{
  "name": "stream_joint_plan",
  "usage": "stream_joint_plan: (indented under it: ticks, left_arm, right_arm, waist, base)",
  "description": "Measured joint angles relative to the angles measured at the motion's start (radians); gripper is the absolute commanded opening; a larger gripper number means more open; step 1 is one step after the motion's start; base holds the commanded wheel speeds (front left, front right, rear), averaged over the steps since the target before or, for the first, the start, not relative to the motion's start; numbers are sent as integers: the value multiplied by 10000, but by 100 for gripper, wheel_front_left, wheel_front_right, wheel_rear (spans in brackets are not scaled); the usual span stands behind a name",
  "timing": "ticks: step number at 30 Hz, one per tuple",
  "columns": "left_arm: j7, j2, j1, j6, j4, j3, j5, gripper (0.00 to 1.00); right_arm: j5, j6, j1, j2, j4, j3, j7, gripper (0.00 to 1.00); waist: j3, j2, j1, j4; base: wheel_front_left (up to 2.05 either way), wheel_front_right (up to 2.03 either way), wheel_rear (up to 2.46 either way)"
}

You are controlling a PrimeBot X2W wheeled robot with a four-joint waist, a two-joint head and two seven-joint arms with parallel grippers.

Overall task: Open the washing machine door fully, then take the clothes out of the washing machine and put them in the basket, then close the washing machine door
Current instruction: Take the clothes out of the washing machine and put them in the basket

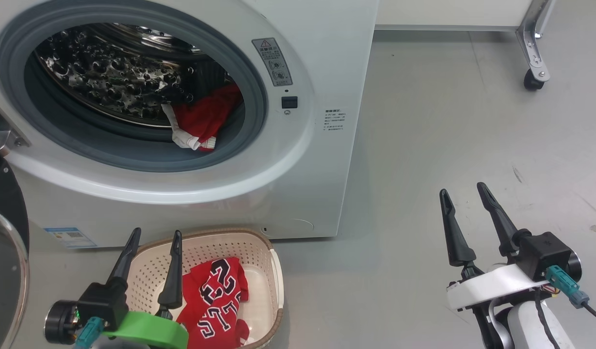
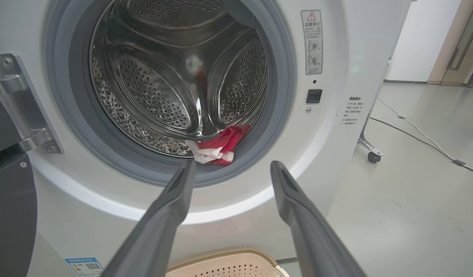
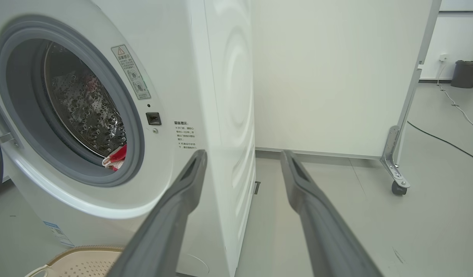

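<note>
Clothes (image 1: 201,123): at lip of drum (image 1: 108,72), far and right of left gripper (image 1: 157,231)
Nearer arm: left
Right gripper (image 1: 462,188): spread, empty, as is left

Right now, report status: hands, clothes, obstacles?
Left hand open, empty, by basket. Right hand open, empty. One red jersey in basket, one garment in drum. Door open, drum mouth unblocked.

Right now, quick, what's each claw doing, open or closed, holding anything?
Left claw: open, holding nothing.
Right claw: open, holding nothing.
</note>
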Motion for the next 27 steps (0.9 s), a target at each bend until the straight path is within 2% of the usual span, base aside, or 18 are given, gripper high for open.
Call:
stream_joint_plan:
  ticks: [19, 27]
  left_arm:
    - [0, 0, 6, 35, -104, -21, 0, 100]
    - [0, 0, 6, 77, -234, -4, 0, 100]
  right_arm:
    - [-2, 10, 0, 0, -13, 6, 0, 100]
    - [-82, 10, -4, 2, -190, 81, 0, 100]
  waist:
    - [110, 0, 0, -37]
    - [497, 0, 0, -145]
  base:
    - [0, 0, 0]
    - [0, 0, 0]
